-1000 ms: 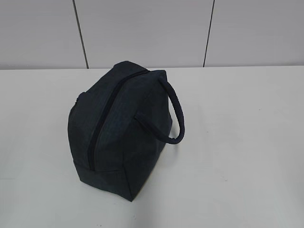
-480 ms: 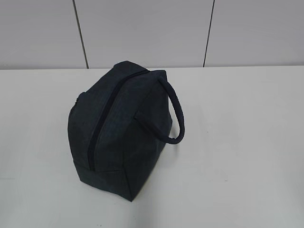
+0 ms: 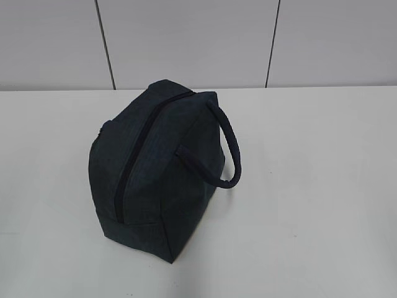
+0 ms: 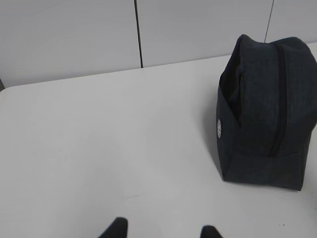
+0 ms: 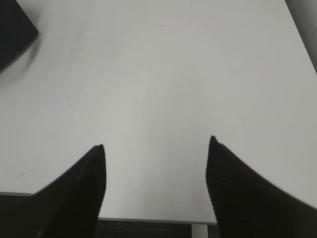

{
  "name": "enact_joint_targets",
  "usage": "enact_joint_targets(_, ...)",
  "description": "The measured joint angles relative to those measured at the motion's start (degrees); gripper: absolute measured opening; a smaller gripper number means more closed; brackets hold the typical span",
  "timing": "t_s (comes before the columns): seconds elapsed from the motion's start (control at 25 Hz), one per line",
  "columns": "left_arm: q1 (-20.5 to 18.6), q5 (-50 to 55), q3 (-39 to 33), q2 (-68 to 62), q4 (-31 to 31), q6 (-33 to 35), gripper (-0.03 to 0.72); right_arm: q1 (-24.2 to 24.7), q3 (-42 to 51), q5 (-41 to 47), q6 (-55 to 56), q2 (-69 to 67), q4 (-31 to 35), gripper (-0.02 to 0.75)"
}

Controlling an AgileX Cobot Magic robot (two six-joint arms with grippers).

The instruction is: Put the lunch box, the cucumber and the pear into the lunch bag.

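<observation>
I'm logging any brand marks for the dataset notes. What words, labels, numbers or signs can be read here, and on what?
No readable text in any view.
Lunch bag: a small round white mark on its end panel, too small and blurred to read.
Table and back wall: no writing shows.

wall: pale grey panelled wall point(image 3: 186, 43) with thin dark vertical seams | furniture: smooth white flat-topped table point(image 3: 310, 205) butting against it | floor: dark strip below table's near edge in right wrist view | light: even, soft shadows
</observation>
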State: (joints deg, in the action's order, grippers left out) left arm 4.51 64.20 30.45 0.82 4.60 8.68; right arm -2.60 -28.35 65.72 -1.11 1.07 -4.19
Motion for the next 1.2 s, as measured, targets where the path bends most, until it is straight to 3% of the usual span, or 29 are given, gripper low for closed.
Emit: enact_joint_targets(1.2,0.00,0.00,0.00,0.00,0.00,0.00,0.276,0.00,0.00,0.00,0.02,0.00,0.00,0.497)
